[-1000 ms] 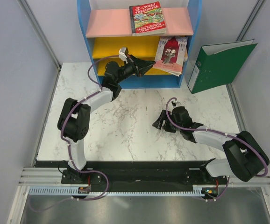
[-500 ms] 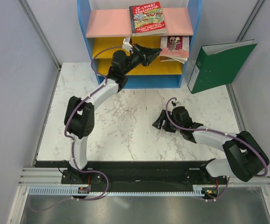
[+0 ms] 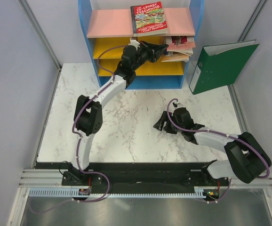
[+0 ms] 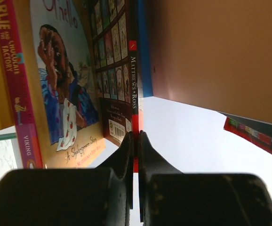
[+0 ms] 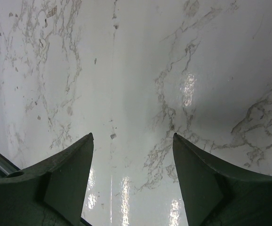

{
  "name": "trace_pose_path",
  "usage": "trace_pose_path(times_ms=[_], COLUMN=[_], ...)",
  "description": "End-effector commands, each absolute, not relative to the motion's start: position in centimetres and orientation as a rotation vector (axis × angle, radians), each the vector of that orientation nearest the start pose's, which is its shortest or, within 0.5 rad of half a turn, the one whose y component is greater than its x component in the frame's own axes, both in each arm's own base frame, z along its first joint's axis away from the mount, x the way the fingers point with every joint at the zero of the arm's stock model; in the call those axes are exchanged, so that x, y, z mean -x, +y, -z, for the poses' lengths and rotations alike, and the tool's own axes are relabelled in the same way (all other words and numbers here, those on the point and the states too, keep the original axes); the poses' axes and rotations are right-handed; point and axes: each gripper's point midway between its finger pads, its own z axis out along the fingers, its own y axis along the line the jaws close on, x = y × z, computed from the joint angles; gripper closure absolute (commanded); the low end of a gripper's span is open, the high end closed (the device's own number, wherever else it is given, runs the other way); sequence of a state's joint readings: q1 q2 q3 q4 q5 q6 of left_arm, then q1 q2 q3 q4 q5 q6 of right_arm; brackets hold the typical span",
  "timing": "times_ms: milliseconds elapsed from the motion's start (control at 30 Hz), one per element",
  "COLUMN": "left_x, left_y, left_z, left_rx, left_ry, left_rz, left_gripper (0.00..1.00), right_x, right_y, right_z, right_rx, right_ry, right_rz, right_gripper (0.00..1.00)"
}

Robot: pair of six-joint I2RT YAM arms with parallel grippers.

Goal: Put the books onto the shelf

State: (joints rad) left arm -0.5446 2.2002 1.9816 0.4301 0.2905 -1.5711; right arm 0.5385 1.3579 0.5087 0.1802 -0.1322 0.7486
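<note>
The blue-framed shelf (image 3: 110, 22) stands at the back, and the red-green "Storey Treehouse" book (image 3: 148, 19) lies on its pink top board. My left gripper (image 3: 165, 48) reaches into the upper yellow tier, just under the pink board. It is shut on the edge of a thin red-spined book (image 4: 115, 70), the jaws pinching it at the left gripper (image 4: 136, 136). That book lies against other books (image 3: 180, 46): an illustrated tan one (image 4: 65, 94) and a maroon-spined one (image 4: 16, 80). My right gripper (image 3: 160, 126) rests low over the marble table, open, nothing between its fingers (image 5: 70, 169).
A big green ring binder (image 3: 220, 66) leans against the right wall beside the shelf. The marble table (image 3: 136, 122) fills the middle, with grey walls left and right. In the left wrist view the underside of a shelf board (image 4: 211, 47) is close above the held book.
My left arm has stretched up and farther into the shelf, carrying the thin book deeper into the upper yellow tier. The right arm has not moved.
</note>
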Motion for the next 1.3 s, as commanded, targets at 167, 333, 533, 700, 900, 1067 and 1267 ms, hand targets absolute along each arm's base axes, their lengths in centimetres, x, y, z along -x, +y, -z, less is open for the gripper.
trace_pose_path(times_ms=[167, 333, 533, 700, 900, 1067, 1267], left_x=[-51.3, -51.4, -51.6, -51.5, -51.4, -51.1, -50.8], left_y=[-42.5, -42.6, -41.9, -41.6, -41.0, -40.2, -38.1], left_z=[-36.6, -35.0, -34.7, -35.0, -35.9, -36.5, -36.9], left_rx=[0.572, 0.598, 0.614, 0.608, 0.588, 0.586, 0.597], left_ry=[1.673, 1.74, 1.773, 1.782, 1.782, 1.81, 1.822], left_rz=[1.909, 1.935, 1.929, 1.946, 1.956, 1.914, 1.79], left_gripper=[0.98, 0.98, 0.9, 0.71, 0.5, 0.49, 0.48], right_x=[-27.3, -27.4, -27.3, -27.4, -27.3, -27.3, -27.4], right_y=[22.3, 22.3, 22.3, 22.3, 22.3, 22.3, 22.4], right_z=[-5.8, -5.7, -5.5, -5.5, -5.5, -5.5, -5.5], right_rx=[-0.175, -0.176, -0.179, -0.181, -0.18, -0.177, -0.18], right_ry=[2.331, 2.334, 2.34, 2.34, 2.342, 2.341, 2.343], right_rz=[-0.841, -0.839, -0.837, -0.838, -0.838, -0.838, -0.842], right_gripper=[0.25, 0.25, 0.24, 0.24, 0.24, 0.24, 0.24])
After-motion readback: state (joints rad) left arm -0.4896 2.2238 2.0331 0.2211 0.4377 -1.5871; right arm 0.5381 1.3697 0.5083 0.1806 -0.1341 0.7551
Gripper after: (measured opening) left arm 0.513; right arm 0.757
